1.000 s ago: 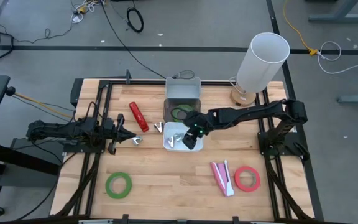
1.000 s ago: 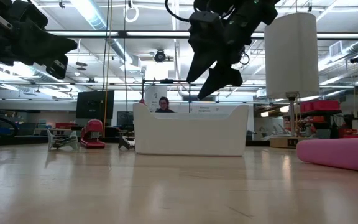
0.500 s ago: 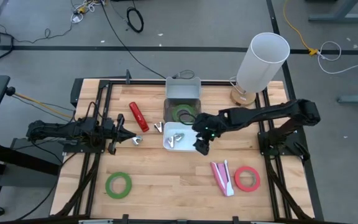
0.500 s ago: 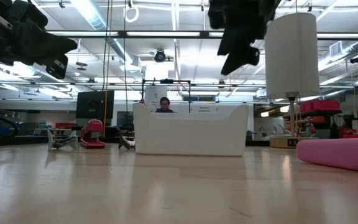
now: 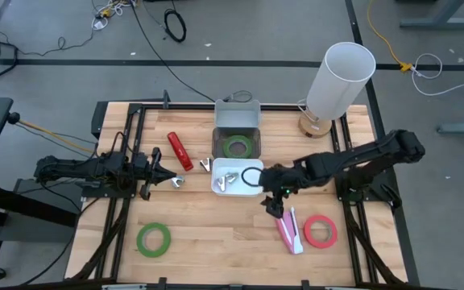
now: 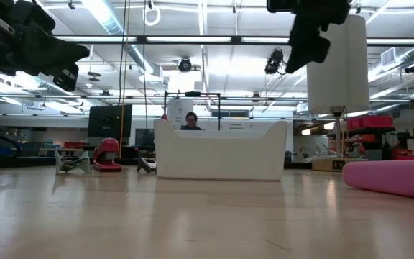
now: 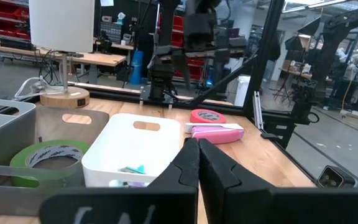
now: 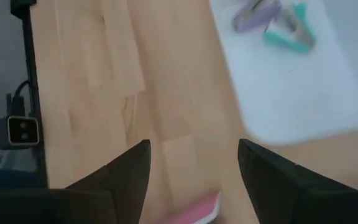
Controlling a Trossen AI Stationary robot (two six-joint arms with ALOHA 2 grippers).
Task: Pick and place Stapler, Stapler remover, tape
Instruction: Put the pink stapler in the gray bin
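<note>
Swung off the white bin (image 5: pixel 234 179), my right pincer (image 5: pixel 275 203) hangs wide and empty just above the pink stapler (image 5: pixel 287 229); behind it, that bin holds staple removers (image 8: pixel 272 25).

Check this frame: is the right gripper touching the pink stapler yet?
Apart. The right wrist view shows the right gripper open with bare wood between the fingers and the pink stapler beyond them.

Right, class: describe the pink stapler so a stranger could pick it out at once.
Start at the tall white lamp at the table's far right corner, then come toward the near edge. The pink stapler lies there just below the right hand, beside a red tape roll. It is long and pink; the roll is a ring.
</note>
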